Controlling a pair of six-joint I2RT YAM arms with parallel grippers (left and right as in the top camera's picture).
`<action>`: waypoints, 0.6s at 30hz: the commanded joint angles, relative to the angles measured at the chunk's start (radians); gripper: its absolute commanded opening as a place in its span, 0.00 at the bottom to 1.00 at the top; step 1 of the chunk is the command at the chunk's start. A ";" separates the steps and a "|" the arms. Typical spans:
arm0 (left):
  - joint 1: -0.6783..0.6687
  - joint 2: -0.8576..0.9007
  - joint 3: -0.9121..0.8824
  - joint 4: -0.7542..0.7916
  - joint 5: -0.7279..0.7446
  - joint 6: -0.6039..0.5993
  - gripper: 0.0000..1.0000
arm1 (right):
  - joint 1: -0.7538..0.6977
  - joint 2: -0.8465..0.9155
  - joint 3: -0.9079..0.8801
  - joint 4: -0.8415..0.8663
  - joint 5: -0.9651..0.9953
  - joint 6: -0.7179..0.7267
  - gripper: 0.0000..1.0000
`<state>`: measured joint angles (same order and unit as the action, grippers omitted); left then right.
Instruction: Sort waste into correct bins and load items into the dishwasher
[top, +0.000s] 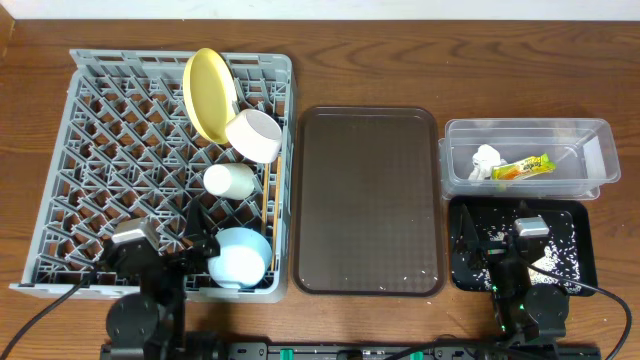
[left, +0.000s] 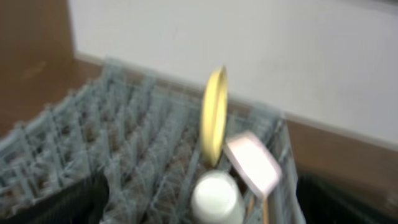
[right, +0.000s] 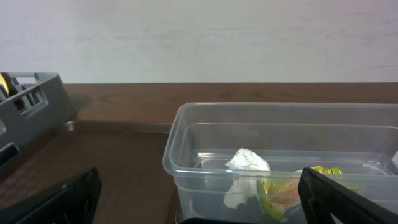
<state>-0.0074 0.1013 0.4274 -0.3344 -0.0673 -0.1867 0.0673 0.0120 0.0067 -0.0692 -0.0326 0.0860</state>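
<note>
The large grey lattice dish rack holds the round yellow plate on edge, pegs likely propping it, with the light blue bowl nearby. The crumpled white tissue lies in the clear plastic tub. The left hand and right hand hang wide, empty, at the bench's near edge.

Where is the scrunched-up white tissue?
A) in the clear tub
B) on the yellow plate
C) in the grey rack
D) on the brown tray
A: the tissue lies inside the clear tub, next to the snack wrapper.
</note>
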 joint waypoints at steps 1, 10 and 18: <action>0.004 -0.066 -0.102 0.182 0.067 -0.018 0.97 | -0.015 -0.007 -0.001 -0.005 0.003 -0.013 0.99; 0.002 -0.100 -0.344 0.722 0.083 -0.034 0.97 | -0.015 -0.007 -0.001 -0.005 0.003 -0.013 0.99; 0.000 -0.100 -0.423 0.635 0.083 -0.070 0.97 | -0.015 -0.007 -0.001 -0.005 0.003 -0.013 0.99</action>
<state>-0.0078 0.0105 0.0059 0.3286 0.0017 -0.2379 0.0673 0.0116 0.0067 -0.0696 -0.0307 0.0860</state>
